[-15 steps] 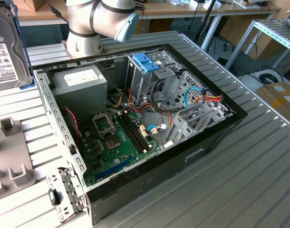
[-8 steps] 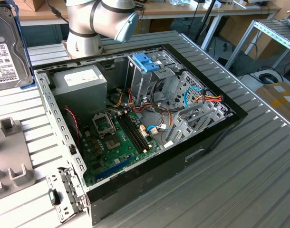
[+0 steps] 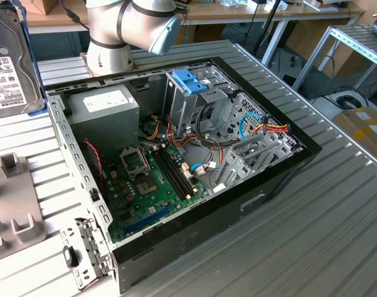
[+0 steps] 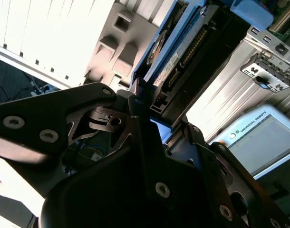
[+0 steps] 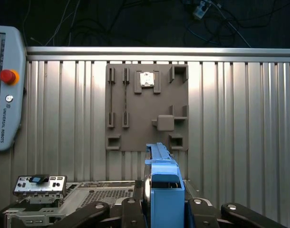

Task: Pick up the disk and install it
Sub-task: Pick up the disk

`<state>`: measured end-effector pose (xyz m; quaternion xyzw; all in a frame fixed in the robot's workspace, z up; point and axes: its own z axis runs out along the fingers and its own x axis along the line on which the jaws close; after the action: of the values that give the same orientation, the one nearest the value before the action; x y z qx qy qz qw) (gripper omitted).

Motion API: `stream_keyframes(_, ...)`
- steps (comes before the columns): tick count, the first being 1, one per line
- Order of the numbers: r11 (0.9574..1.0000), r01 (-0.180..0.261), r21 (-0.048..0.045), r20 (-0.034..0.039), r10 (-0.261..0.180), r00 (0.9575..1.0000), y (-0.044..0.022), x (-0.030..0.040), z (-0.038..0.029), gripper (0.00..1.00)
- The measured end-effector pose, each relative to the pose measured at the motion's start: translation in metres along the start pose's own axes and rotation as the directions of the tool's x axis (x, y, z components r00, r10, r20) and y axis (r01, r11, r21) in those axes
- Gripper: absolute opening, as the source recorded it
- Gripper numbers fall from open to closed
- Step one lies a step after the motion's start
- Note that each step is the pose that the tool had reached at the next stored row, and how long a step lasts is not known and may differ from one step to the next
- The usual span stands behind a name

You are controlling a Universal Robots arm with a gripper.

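Disk: the disk (image 3: 8, 62) is held on edge above the grey fixture plate (image 5: 146, 107), outside the computer case (image 3: 207, 230).
Hand: hand (image 4: 152, 107) clamped on the disk's blue-framed end.
Handling: judged stiff, dense and shock-sensitive; hold by the frame edges, not the label.
Room: tabletop (image 3: 324, 238) open; drive cage (image 3: 194, 102) looks cramped, cables close by.

disk (image 3: 4, 68) label: white, black print too small to read
power supply (image 3: 105, 102) label: print unreadable
pendant (image 5: 7, 90): lettering along casing
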<state>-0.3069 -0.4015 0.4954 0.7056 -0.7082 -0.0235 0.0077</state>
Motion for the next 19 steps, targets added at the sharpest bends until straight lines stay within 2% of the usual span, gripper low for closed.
stream_keyframes(19, 1.0000, 0.000, 0.0000, -0.0005, 0.000, 1.0000, -0.0048, 0.0000, 0.0002, 0.37)
